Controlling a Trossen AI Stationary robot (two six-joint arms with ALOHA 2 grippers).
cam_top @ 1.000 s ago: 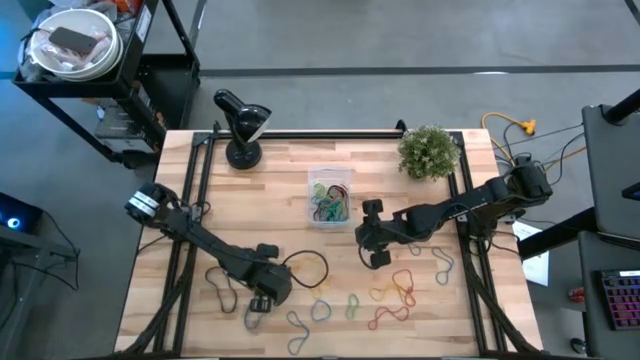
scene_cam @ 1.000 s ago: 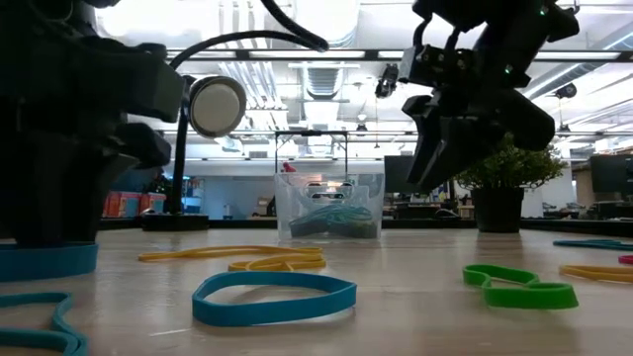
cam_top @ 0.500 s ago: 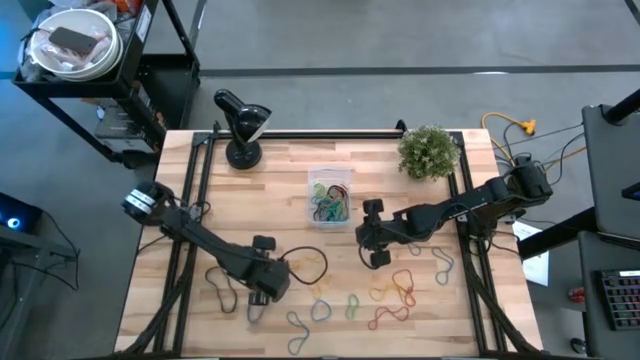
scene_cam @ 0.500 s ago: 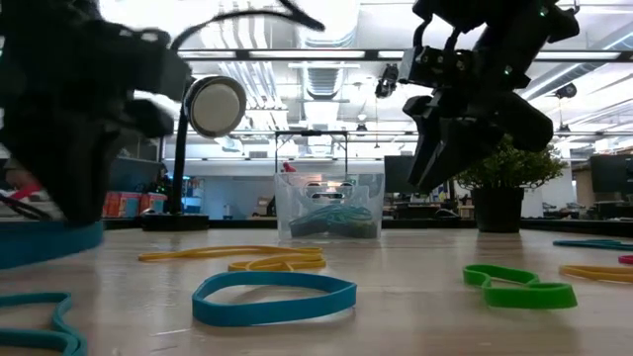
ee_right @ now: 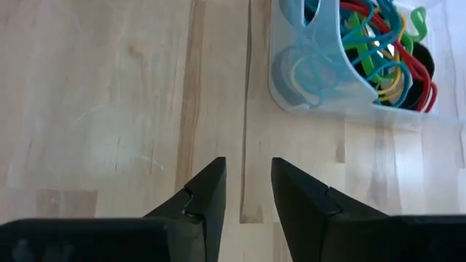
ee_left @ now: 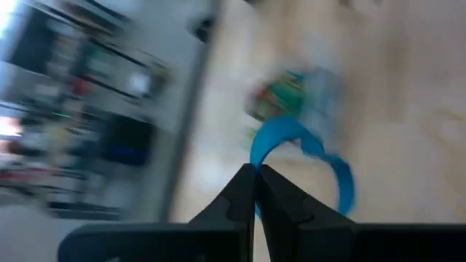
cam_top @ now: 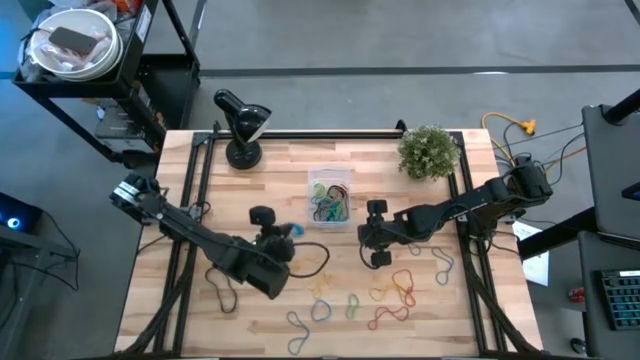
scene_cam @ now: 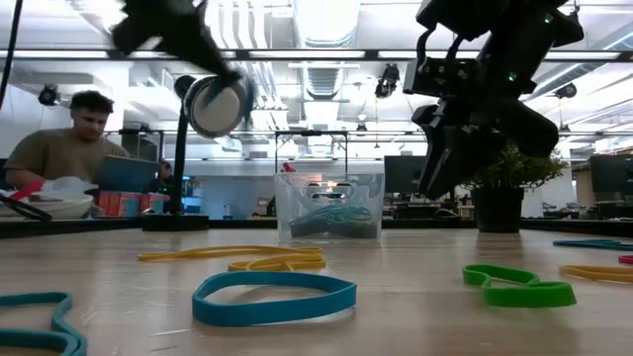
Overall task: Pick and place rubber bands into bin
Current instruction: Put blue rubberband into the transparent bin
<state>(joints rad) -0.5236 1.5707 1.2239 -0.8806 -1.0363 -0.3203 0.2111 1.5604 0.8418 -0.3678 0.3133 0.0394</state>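
A: Where is the small clear plastic bin [cam_top: 329,197]?

B: Mid-table on the pale wooden table [cam_top: 280,160], with coloured loops inside.

A: The left gripper [cam_top: 287,231]?

B: Just left of the bin, a blue rubber band [cam_top: 283,230] at its tip.

A: And the right gripper [cam_top: 375,233]?

B: Just right of the bin, over bare wood. Loose coloured rubber bands [cam_top: 395,290] lie nearer the front edge.

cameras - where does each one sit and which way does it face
High: overhead, facing down; both arms, bin.
Low: table height, facing across the table; right pincer, bin.
Left wrist: past shut left pincer holding blue rubber band.
Right wrist: past open right pincer toward bin.
Shared: the bin.
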